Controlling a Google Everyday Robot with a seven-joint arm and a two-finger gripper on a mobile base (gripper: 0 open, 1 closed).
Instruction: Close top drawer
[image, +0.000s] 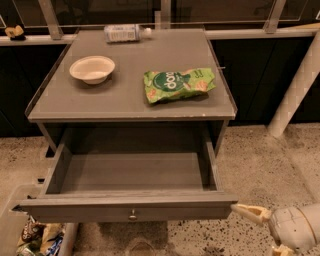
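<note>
The top drawer (130, 175) is pulled far out of the grey cabinet and is empty inside. Its flat front panel (90, 212) faces me low in the view, with one small silver knob (132, 216) at its middle. My gripper (265, 231) is at the lower right, over the floor, just right of the front panel's right end. Its upper cream fingertip (248, 211) points left at that corner and lies very close to it. The fingers stand apart and hold nothing. The lower finger is partly cut off by the frame's bottom edge.
On the cabinet top (65, 95) are a white bowl (92, 68), a green snack bag (177, 83) and a lying plastic bottle (125, 33). A white post (295, 95) stands at right. A bin with wrappers (40, 239) sits under the drawer at lower left. The floor is speckled.
</note>
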